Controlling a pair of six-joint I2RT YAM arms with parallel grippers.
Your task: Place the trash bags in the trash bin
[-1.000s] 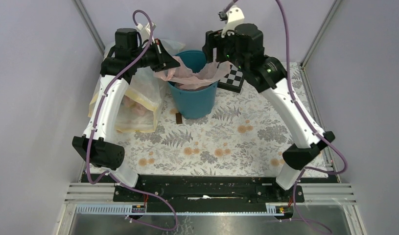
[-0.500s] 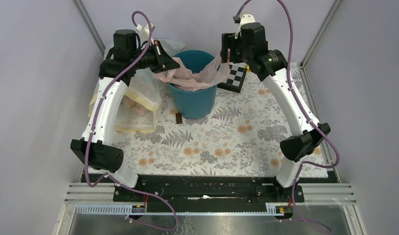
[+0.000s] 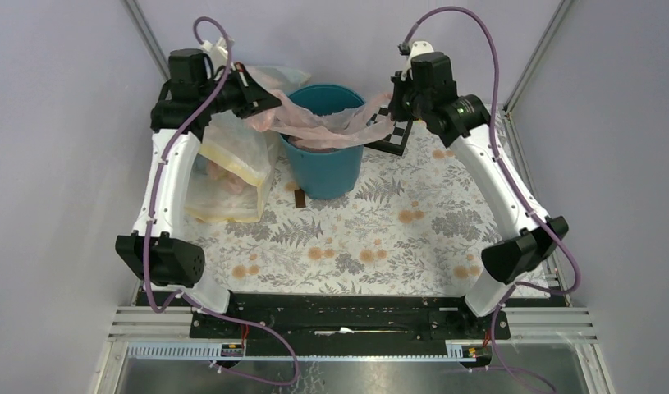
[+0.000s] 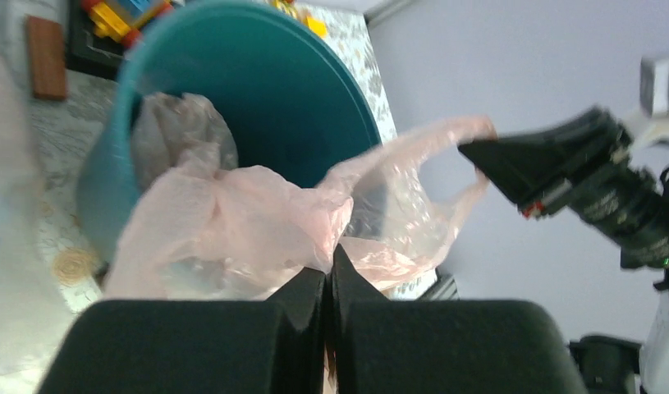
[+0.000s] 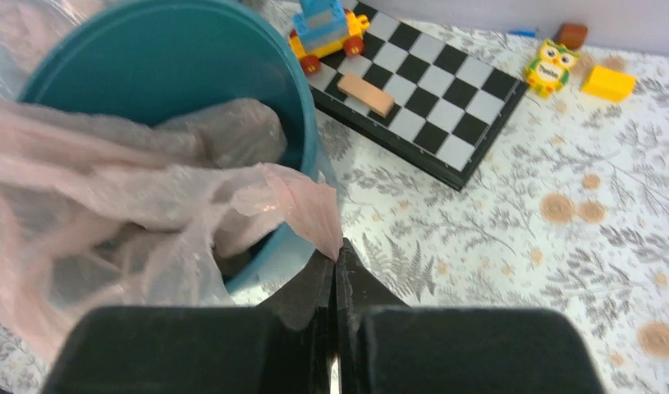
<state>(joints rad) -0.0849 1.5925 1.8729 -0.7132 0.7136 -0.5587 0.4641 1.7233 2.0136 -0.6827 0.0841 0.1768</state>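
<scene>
left claw: my left claw (image 4: 327, 275) was pinched tight on one edge of the pink trash bag (image 3: 318, 125); it held that edge up beside the bin's left rim
right claw: my right claw (image 5: 337, 267) was pinched tight on the other edge, off to the bin's right side
bag: stretched flat across the top of the trash bin (image 3: 325, 174); its middle sagged a little way inside; the rest was not in yet
bin: stood on the flowery table (image 3: 380, 238), between the big clear sack (image 3: 232, 168) and the checkered board (image 5: 425, 94)
step: I think I was spreading the bag over the bin's mouth
next: I think both edges needed to go down over the rim, or into the bin; gently, so the thin film did not rip or slip out
</scene>
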